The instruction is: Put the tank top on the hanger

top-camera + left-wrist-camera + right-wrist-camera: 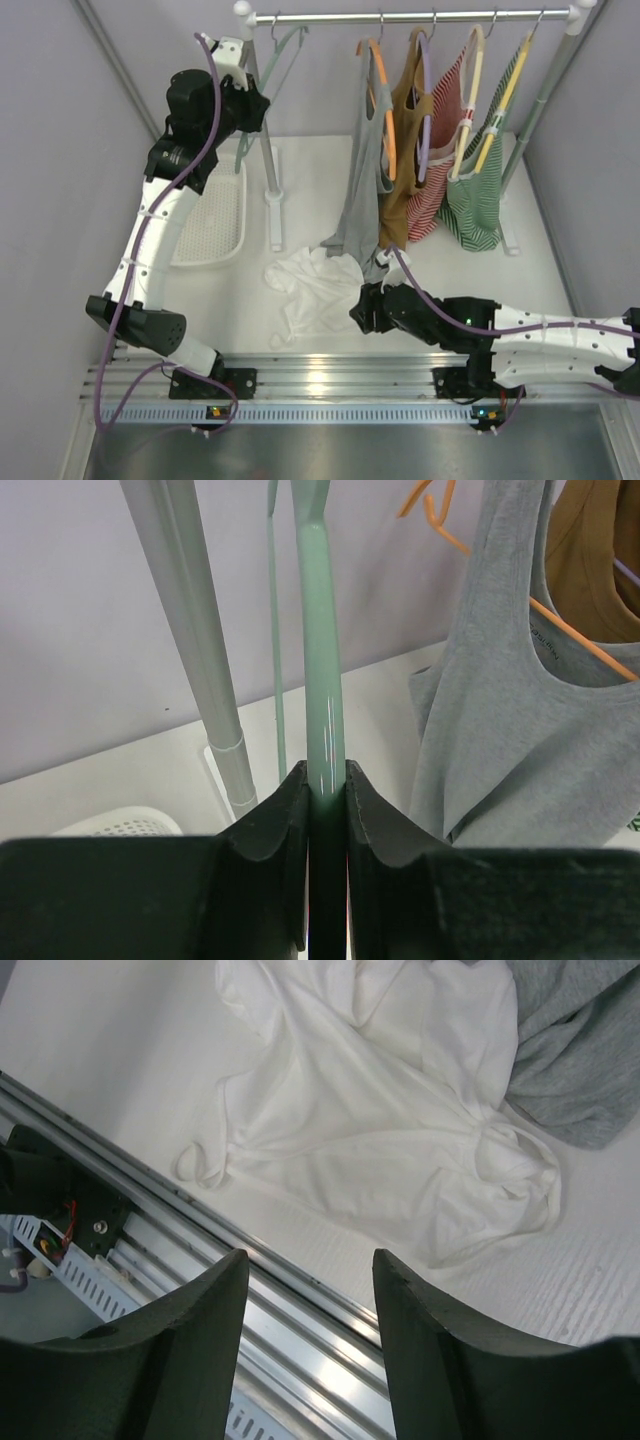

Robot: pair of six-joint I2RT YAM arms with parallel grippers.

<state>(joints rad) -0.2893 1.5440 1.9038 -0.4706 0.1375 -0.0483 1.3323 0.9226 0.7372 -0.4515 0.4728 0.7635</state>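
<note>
The left gripper (326, 780) had its jaws pressed onto one curved arm of the hanger (322, 650), which hung by its hook at the left end of the clothes rail (400, 16). The right gripper (310, 1260) stood partly open with nothing between its jaws, low over the near edge of the table (90, 1080). Just beyond it the tank top (370, 1110) lay crumpled on the table, touching the hem of the grey tank top (520, 730).
</note>
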